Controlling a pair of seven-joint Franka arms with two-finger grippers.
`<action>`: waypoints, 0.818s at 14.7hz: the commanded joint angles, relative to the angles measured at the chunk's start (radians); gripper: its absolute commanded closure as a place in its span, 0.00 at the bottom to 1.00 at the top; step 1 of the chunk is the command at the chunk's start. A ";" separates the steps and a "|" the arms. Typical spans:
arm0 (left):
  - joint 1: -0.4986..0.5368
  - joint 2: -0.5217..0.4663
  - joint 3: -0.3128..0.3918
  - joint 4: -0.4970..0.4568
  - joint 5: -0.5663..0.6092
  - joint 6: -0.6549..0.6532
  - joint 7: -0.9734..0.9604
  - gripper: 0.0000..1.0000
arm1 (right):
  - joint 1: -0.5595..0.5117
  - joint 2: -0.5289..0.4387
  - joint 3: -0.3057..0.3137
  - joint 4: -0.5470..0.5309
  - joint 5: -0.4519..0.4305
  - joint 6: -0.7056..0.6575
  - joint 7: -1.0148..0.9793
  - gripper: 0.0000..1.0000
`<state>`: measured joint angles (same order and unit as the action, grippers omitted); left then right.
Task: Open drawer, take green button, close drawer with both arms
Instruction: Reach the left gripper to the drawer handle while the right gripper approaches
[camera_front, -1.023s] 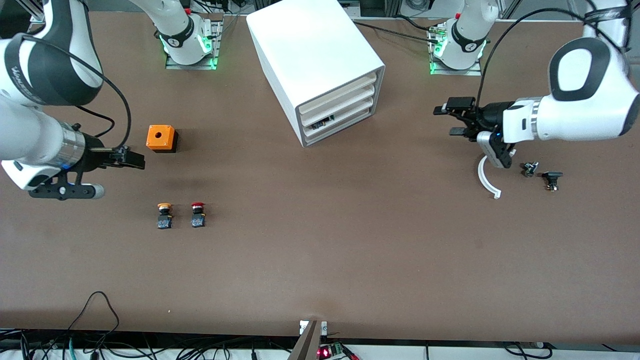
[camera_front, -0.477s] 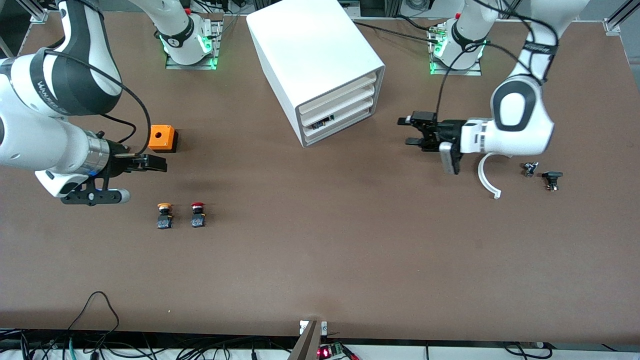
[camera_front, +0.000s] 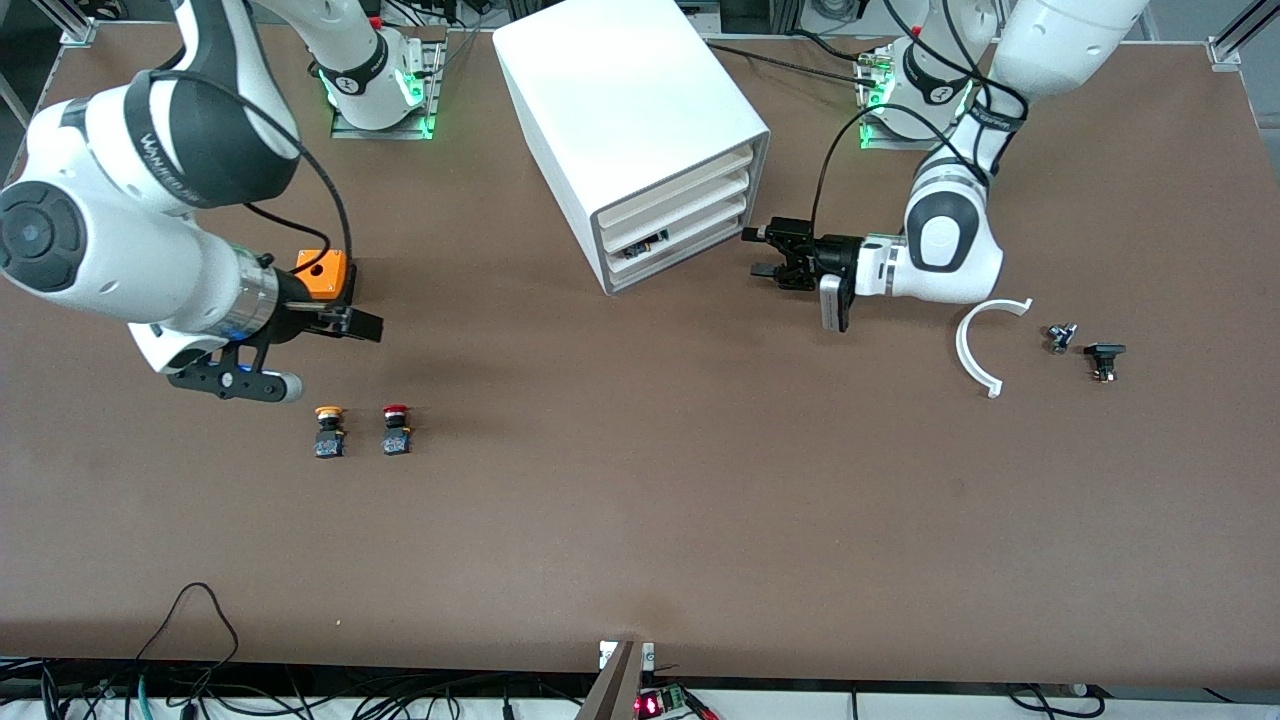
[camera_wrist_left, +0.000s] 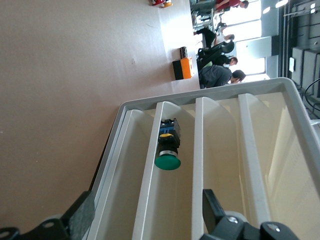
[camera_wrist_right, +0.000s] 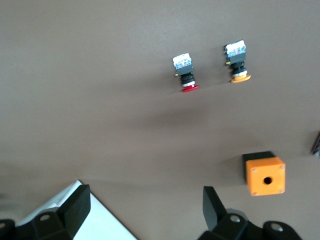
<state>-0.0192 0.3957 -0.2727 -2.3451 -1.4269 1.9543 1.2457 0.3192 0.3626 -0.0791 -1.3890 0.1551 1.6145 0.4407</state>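
Observation:
The white cabinet (camera_front: 620, 100) stands at the robots' edge of the table, and all its drawers sit flush. The green-capped button (camera_wrist_left: 167, 161) lies inside one drawer (camera_wrist_left: 177, 197). In the front view it is only a dark speck (camera_front: 645, 244) in a lower drawer (camera_front: 700, 232). My left gripper (camera_front: 757, 252) is open and empty, level with the drawer fronts and just short of them. Its fingers (camera_wrist_left: 82, 216) frame the drawer with the button. My right gripper (camera_front: 365, 325) is open and empty, over the table beside the orange box (camera_front: 325, 272).
A red-capped button (camera_front: 396, 428) and an orange-capped button (camera_front: 329, 430) lie nearer the front camera than the orange box. A white curved piece (camera_front: 975, 350) and two small black parts (camera_front: 1060, 337) (camera_front: 1103, 358) lie toward the left arm's end.
The left gripper has swung in from the left arm's end of the table to the cabinet's drawer fronts. The right gripper has moved past the orange box toward the table's middle.

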 joint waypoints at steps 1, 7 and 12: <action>0.004 0.021 -0.048 -0.042 -0.085 0.034 0.073 0.27 | 0.053 0.012 -0.005 0.030 0.015 0.038 0.158 0.01; 0.001 0.087 -0.077 -0.083 -0.136 0.032 0.156 0.34 | 0.153 0.074 -0.005 0.131 0.015 0.022 0.549 0.01; 0.001 0.117 -0.118 -0.112 -0.233 0.034 0.224 0.48 | 0.231 0.136 -0.005 0.205 0.014 0.022 0.821 0.01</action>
<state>-0.0210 0.5202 -0.3790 -2.4464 -1.6267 1.9794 1.4357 0.5354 0.4563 -0.0772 -1.2512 0.1552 1.6558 1.1929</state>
